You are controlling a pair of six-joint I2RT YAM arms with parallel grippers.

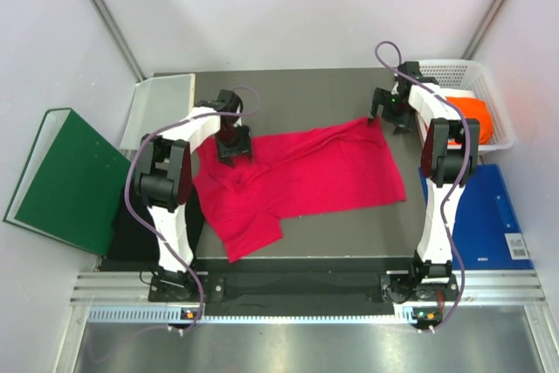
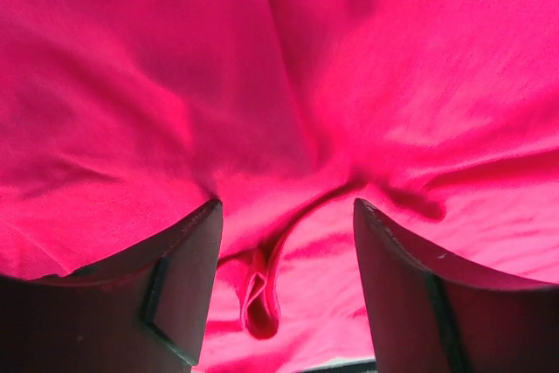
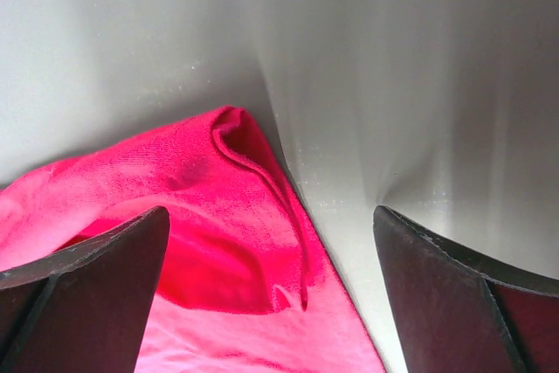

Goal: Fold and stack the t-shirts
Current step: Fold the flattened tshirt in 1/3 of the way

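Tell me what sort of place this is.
Probably a lab robot cell: white panel walls box in a dark table, two arms are bolted at its near rail, and a crimson-pink t-shirt lies on it.

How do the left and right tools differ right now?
Left tool hangs over the bunched left part of the pink shirt, cloth filling its view; right tool sits at the shirt's far right corner, partly over bare table. Right jaws look wider apart than left. Both are open, gripping nothing.

1 crimson-pink tee (image 1: pixel 306 176), 1 orange tee (image 1: pixel 476 115), white basket (image 1: pixel 454 65), green binder (image 1: pixel 65 176), blue board (image 1: pixel 489 216).
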